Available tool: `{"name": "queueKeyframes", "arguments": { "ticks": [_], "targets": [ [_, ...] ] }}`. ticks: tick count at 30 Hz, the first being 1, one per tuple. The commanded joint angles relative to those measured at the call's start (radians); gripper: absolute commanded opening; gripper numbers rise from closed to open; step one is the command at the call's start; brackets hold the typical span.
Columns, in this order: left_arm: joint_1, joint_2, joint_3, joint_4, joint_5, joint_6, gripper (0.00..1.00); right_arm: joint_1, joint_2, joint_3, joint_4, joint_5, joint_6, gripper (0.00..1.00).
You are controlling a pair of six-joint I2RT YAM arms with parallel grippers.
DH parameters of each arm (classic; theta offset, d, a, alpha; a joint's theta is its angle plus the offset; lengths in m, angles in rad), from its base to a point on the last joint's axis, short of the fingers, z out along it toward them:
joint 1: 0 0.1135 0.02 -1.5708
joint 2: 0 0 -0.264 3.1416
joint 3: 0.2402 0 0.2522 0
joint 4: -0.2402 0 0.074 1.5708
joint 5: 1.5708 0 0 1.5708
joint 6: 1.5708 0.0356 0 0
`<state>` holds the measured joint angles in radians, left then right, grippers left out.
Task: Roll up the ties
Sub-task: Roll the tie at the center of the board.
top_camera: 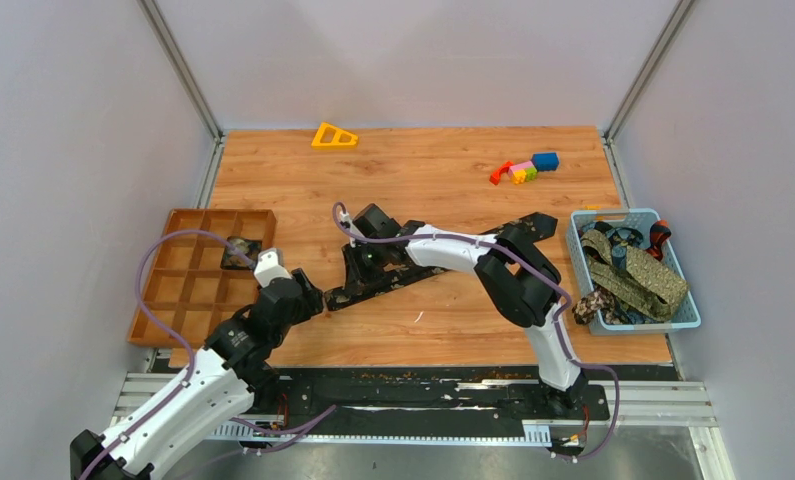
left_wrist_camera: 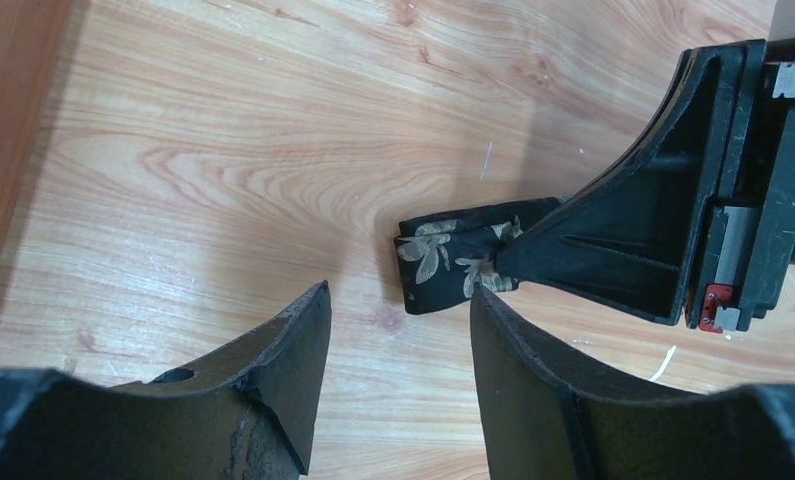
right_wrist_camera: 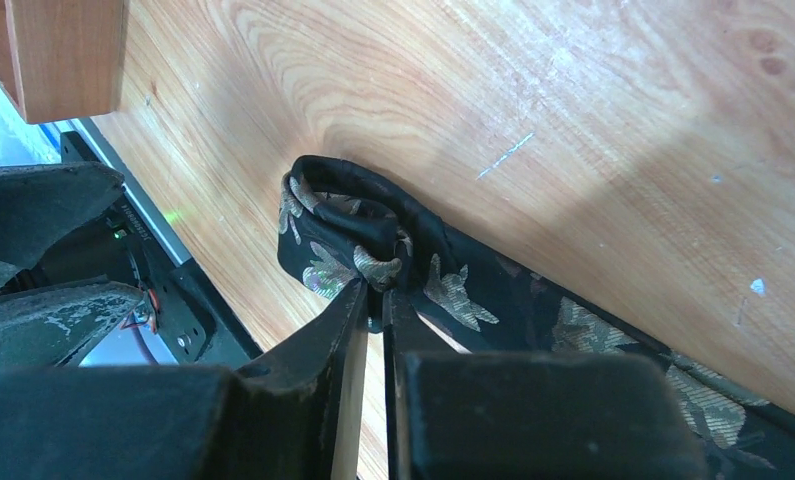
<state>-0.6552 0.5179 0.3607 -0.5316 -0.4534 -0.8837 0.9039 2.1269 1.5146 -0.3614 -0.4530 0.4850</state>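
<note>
Right gripper (right_wrist_camera: 375, 290): I clench the curl of the black pale-flowered fabric necktie (right_wrist_camera: 453, 290).
Left gripper (left_wrist_camera: 398, 300): released, empty.
Risk: thin bite (mere nip) slips, curl unrolls.

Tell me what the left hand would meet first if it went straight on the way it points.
Probably the rolled end of the black tie, just ahead of the open left hand and pinched by the right hand. Depth is unclear, so it might pass above.
</note>
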Motion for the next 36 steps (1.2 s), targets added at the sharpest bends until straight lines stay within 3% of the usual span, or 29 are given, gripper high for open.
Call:
{"name": "queueKeyframes", "arguments": {
  "ticks": [1, 11, 18, 29, 36],
  "targets": [
    [-0.004, -0.001, -0.013, 0.061, 0.013, 0.023, 0.60, -0.001, 0.011, 0.042, -0.014, 0.040, -0.041, 0.09],
    [-0.003, 0.059, -0.046, 0.142, 0.064, 0.012, 0.61, -0.019, 0.053, 0.015, 0.009, 0.044, -0.066, 0.04],
    [0.016, 0.190, -0.054, 0.243, 0.136, 0.012, 0.61, -0.029, 0.086, -0.015, 0.034, 0.029, -0.072, 0.02],
    [0.122, 0.220, -0.121, 0.350, 0.237, -0.005, 0.60, -0.041, 0.090, -0.043, 0.056, 0.011, -0.078, 0.00],
    [0.233, 0.211, -0.179, 0.450, 0.388, -0.004, 0.58, -0.042, 0.094, -0.043, 0.059, 0.005, -0.073, 0.00]
  ]
}}
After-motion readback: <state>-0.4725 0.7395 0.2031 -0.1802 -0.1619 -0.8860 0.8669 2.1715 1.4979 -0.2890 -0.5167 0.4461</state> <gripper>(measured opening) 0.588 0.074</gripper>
